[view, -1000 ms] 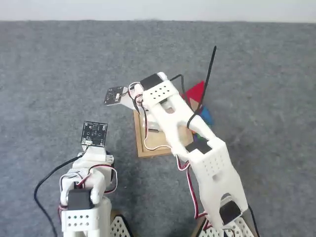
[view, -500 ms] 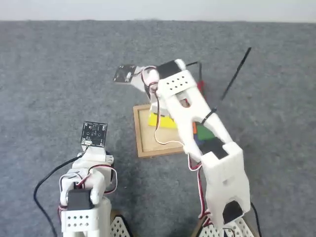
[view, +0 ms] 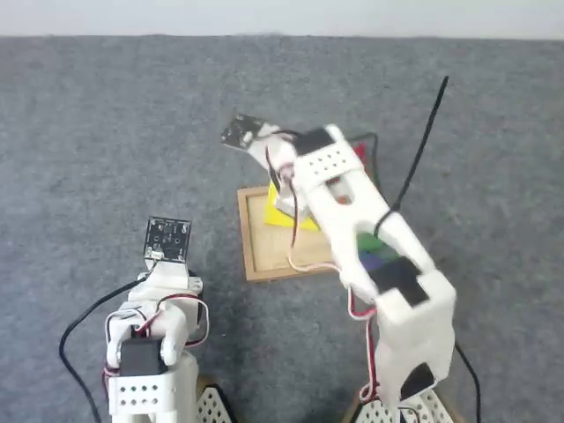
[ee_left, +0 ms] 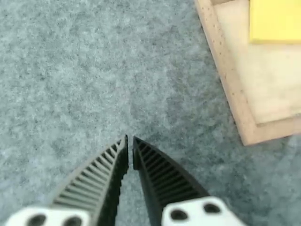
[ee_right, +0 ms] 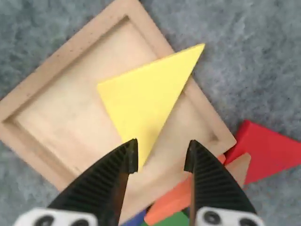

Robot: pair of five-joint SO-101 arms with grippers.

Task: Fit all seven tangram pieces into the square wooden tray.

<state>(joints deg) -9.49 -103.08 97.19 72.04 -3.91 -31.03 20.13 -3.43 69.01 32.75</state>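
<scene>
The square wooden tray (ee_right: 56, 70) lies on grey carpet. A yellow triangle (ee_right: 146, 94) rests in it, one corner riding over the tray's rim. My right gripper (ee_right: 160, 155) hangs open just above the triangle's narrow tip, holding nothing. Beside the tray lie a red triangle (ee_right: 268, 148), an orange piece (ee_right: 176, 197), and green (ee_right: 171, 220) and blue (ee_right: 136, 219) pieces. In the high view the right arm covers much of the tray (view: 251, 256); the yellow triangle (view: 275, 216) and the red triangle (view: 357, 152) peek out. My left gripper (ee_left: 130, 141) is shut over bare carpet, near the tray's corner (ee_left: 225, 80).
Grey carpet surrounds the tray on all sides, with wide free room to its left and far side. The left arm (view: 150, 335) stands folded near the front edge. A black cable (view: 414, 167) arcs up from the right arm.
The right arm has swung right and drawn back over the tray, uncovering the yellow triangle lying inside it. The left arm has kept still.
</scene>
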